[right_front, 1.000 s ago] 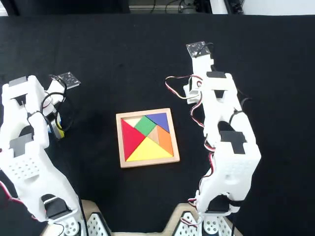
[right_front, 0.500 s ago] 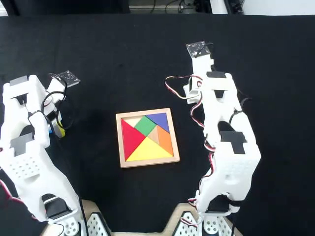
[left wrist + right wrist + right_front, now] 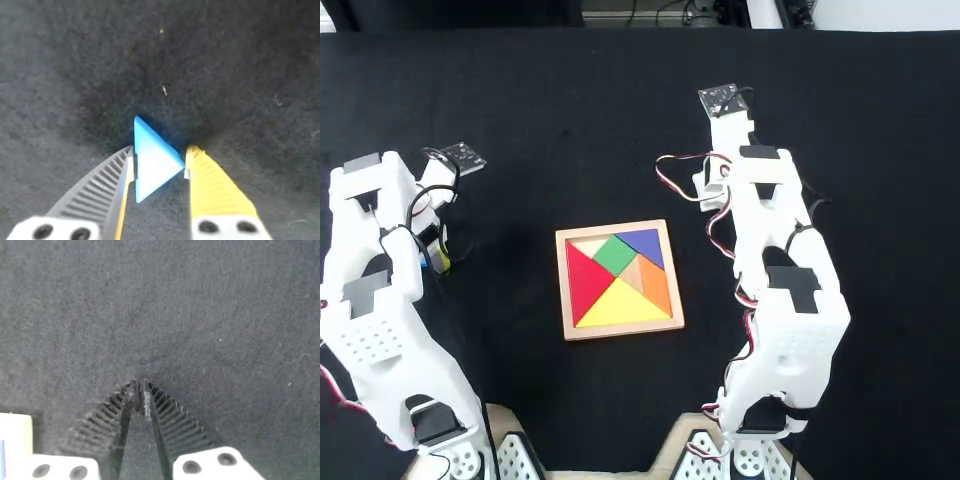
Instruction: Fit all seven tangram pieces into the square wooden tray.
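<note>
The black cloth table (image 3: 520, 100) carries the square wooden tray (image 3: 563, 290) midway between the two white arms; in it lie the big red triangle (image 3: 585, 285) and the big yellow triangle (image 3: 623, 305), then the orange parallelogram (image 3: 658, 288), the green square (image 3: 615, 255) and the dark blue triangle (image 3: 648, 245). A pale wedge (image 3: 632, 272) between green and orange looks like bare wood (probably the open slot, though I cannot be sure).

The small light-blue triangle (image 3: 152, 162) is well to the tray's left, pinched edge to edge in the left gripper (image 3: 161, 150) low over the cloth. The right gripper (image 3: 138, 385) is closed on nothing above bare cloth on the tray's far side.

To do the carry well: lift clear of the cloth before travelling, so the corner does not drag; turn the wrist until the triangle's long edge matches the gap; lower it flat, and let go only once it sits below the rim; pressing down skewed could jolt its neighbours.
</note>
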### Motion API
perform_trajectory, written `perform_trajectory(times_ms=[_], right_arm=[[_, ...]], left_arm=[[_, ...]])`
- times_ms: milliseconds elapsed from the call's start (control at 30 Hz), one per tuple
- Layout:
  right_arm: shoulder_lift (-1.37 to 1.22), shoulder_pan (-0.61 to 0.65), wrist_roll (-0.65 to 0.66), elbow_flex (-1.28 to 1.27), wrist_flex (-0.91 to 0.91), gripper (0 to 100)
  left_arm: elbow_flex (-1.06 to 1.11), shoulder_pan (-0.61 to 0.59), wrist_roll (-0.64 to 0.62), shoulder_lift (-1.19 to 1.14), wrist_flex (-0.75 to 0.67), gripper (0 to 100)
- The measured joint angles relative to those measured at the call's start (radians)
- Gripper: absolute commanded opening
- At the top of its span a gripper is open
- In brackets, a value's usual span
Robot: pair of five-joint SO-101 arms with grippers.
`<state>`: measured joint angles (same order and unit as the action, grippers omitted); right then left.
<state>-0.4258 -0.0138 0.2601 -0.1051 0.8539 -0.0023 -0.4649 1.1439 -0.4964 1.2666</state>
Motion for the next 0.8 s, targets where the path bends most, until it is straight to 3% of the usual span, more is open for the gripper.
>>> perform_trajectory(times_ms=[333, 800], right_arm=[[0.0, 0.0, 0.0, 0.0, 0.0, 1.1], [0.0, 0.0, 0.0, 0.0, 0.0, 1.1]], left_arm=[[0.0, 0.005, 0.026, 0.0, 0.005, 3], [-0.032, 0.06, 0.043, 0.08, 0.176, 3]])
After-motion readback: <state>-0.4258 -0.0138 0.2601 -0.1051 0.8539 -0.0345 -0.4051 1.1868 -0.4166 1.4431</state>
